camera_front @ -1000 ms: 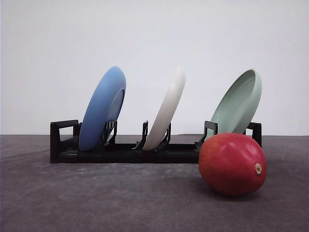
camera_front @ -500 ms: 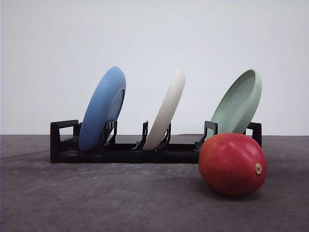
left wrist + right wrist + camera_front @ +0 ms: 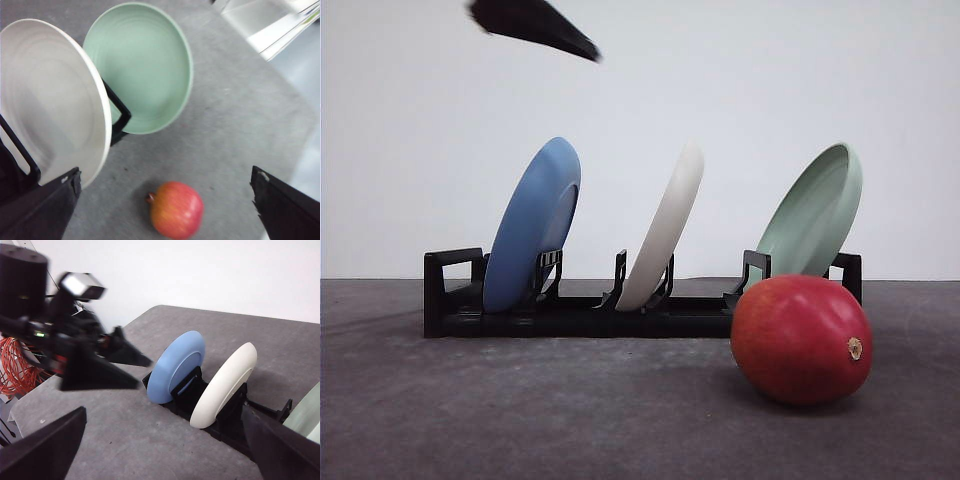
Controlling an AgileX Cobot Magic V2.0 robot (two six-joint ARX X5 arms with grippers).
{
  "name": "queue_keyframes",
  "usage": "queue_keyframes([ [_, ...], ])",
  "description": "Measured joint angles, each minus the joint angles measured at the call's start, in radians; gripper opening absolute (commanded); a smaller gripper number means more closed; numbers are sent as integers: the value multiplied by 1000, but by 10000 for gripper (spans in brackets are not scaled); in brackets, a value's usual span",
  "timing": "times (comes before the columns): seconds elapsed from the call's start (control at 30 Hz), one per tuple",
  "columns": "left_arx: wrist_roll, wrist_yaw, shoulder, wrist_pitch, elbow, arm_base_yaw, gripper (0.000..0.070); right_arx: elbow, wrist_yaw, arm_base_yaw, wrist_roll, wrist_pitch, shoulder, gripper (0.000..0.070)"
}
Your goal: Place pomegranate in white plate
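Your left gripper (image 3: 165, 210), jaws spread and empty, is nearing the white plate standing in the rack just beside the pale green plate (image 3: 140, 65); you're on approach, so descend and grasp it.

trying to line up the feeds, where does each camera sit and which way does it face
Front view: low at table level, facing the rack, pomegranate nearest; a dark tip of the left gripper above.
Left wrist view: on the left arm, looking down at the white plate, green plate and pomegranate, open fingers framing.
Right wrist view: beside the rack, facing the left gripper and blue plate.
All share the white plate.
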Motion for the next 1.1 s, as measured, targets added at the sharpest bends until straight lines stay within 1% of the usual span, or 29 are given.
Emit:
queue_keyframes([
  [0.17,5,-149,160,-10,121,-53,661,0,0,0,0,-9,0,633],
  [0.27,14,-216,230,2,166,-70,661,0,0,0,1,-25,0,633],
  [0.37,18,-233,283,13,194,-73,661,0,0,0,1,-25,0,633],
  [0.63,21,-237,379,49,196,-73,657,0,0,0,12,-26,0,633],
  [0.67,21,-237,390,54,196,-73,636,0,0,0,14,-26,0,633],
  [0.83,24,-237,409,53,196,-73,400,0,0,0,15,-26,0,633],
  [0.97,29,-237,411,52,196,-73,72,0,0,0,16,-26,0,633],
  [1.0,29,-237,411,52,196,-73,23,0,0,0,16,-26,0,633],
  [1.03,28,-237,411,52,196,-73,4,0,0,0,16,-26,0,633],
  [1.1,29,-237,411,49,196,-71,3,0,0,0,16,-26,0,633],
])
